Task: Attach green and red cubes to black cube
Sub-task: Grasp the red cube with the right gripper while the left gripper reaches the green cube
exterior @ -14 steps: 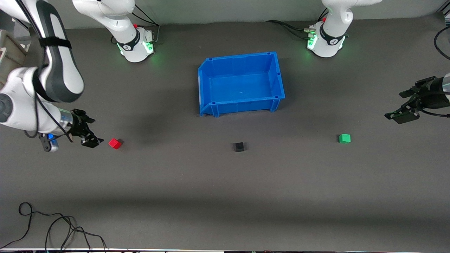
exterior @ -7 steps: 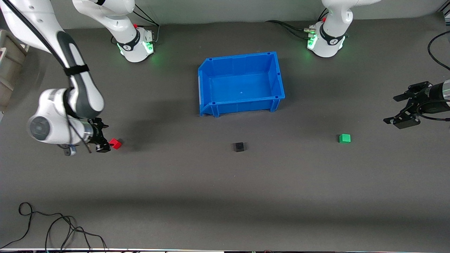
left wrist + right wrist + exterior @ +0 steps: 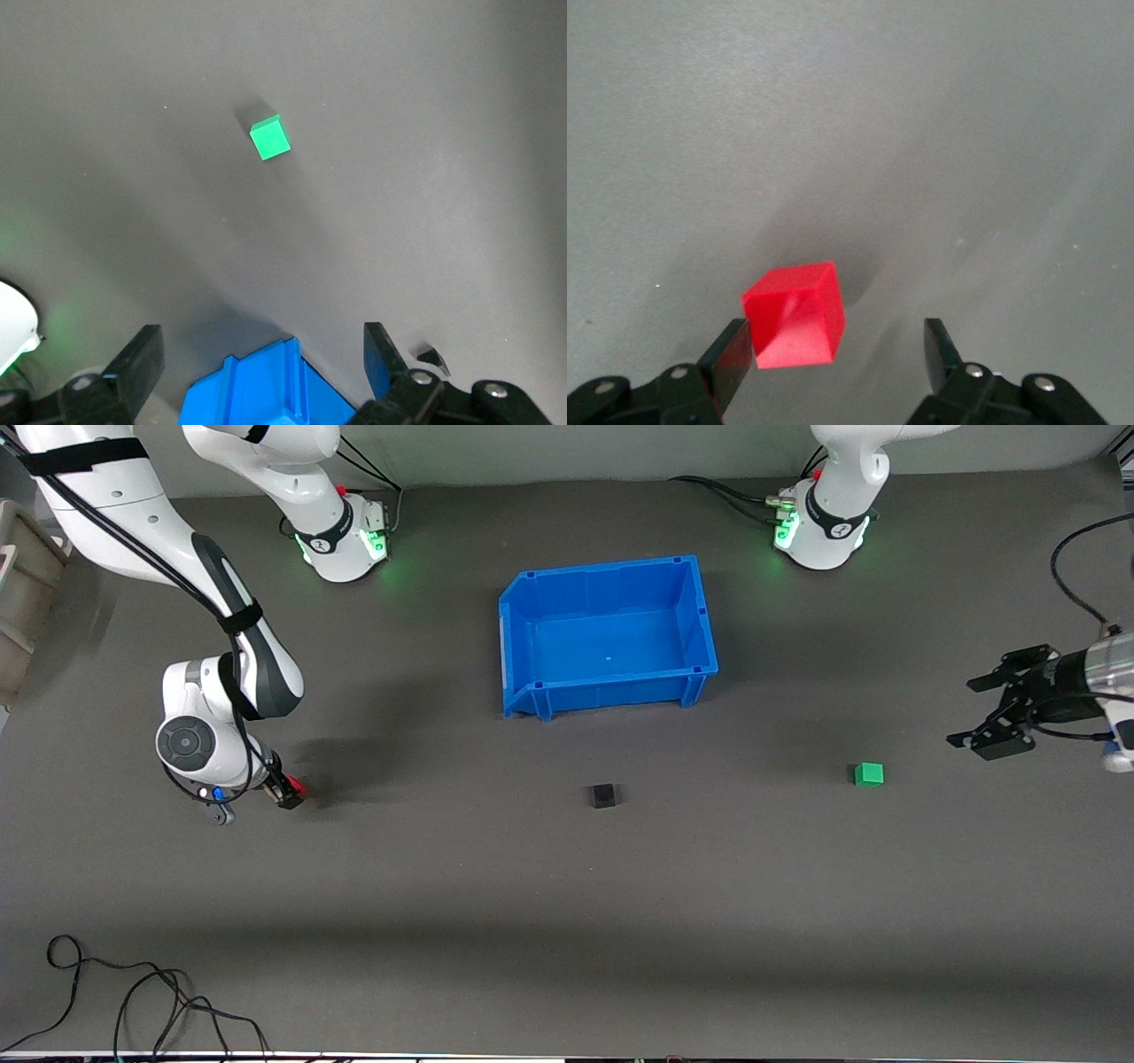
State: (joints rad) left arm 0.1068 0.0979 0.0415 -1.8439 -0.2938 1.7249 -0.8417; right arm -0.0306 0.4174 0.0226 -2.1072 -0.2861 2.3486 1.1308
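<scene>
Lining up right gripper [image 3: 833,354]: fingers spread around red cube [image 3: 795,314], readying a grab.
Left gripper [image 3: 990,713]: hanging wide open near green cube [image 3: 869,774].
Black cube [image 3: 603,795]: sitting between them, waiting.

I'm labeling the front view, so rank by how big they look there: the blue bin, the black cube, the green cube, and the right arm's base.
1. Blue bin, clearly largest.
2. Right arm's base, smaller than the bin.
3. Black cube and green cube: they look alike in size, so I won't rank them.
</scene>
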